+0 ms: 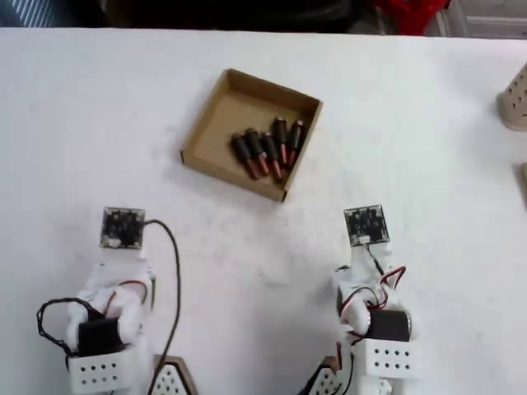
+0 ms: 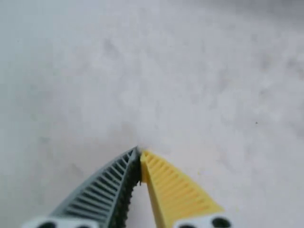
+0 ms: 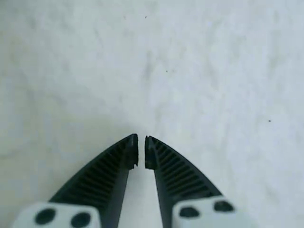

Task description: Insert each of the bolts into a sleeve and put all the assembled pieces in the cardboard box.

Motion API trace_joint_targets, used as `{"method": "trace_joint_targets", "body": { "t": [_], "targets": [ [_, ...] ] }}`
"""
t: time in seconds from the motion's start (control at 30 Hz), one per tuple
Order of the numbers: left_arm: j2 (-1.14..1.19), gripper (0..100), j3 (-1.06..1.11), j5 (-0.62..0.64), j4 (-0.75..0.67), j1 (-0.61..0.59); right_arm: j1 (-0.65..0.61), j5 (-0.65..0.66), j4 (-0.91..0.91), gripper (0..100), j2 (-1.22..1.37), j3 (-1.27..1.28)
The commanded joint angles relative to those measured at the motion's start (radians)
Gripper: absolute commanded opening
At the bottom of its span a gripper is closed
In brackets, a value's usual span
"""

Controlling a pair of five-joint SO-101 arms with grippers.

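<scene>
The cardboard box (image 1: 216,123) sits at the table's middle, toward the back. Several assembled pieces (image 1: 268,148), dark sleeves with copper-coloured bolt ends, lie side by side inside it. Both arms are folded back near the table's front edge, well short of the box. My left gripper (image 2: 140,154), one finger grey and one yellow, is shut with nothing in it above bare white table. My right gripper (image 3: 141,145), both fingers black, is shut and empty too, its tips almost touching. From above, the left arm (image 1: 111,300) is at the front left and the right arm (image 1: 370,296) at the front right.
A pale perforated object (image 1: 515,99) stands at the table's right edge. White table surface lies between the arms and the box. Cables loop beside the left arm (image 1: 169,271).
</scene>
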Motion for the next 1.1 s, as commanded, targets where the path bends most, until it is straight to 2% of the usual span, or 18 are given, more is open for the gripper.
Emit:
{"method": "trace_joint_targets", "body": {
  "t": [0.0,0.1,0.2,0.83,1.07],
  "targets": [
    [-0.008,2,-0.003,-0.005,0.012,0.113,-0.010,0.005,0.030,1.5,0.004,-0.009],
    [-0.008,2,-0.003,-0.005,0.014,0.185,-0.088,0.008,0.101,1.5,0.004,0.005],
    [-0.008,2,-0.003,-0.006,0.043,0.206,-0.143,0.008,0.133,1.5,-0.002,-0.002],
    [-0.008,2,-0.003,-0.006,0.043,0.200,-0.148,0.011,0.151,1.5,-0.259,0.054],
    [-0.008,2,-0.003,-0.006,0.043,0.200,-0.148,0.011,0.153,1.5,-0.262,0.052]
  ]
}}
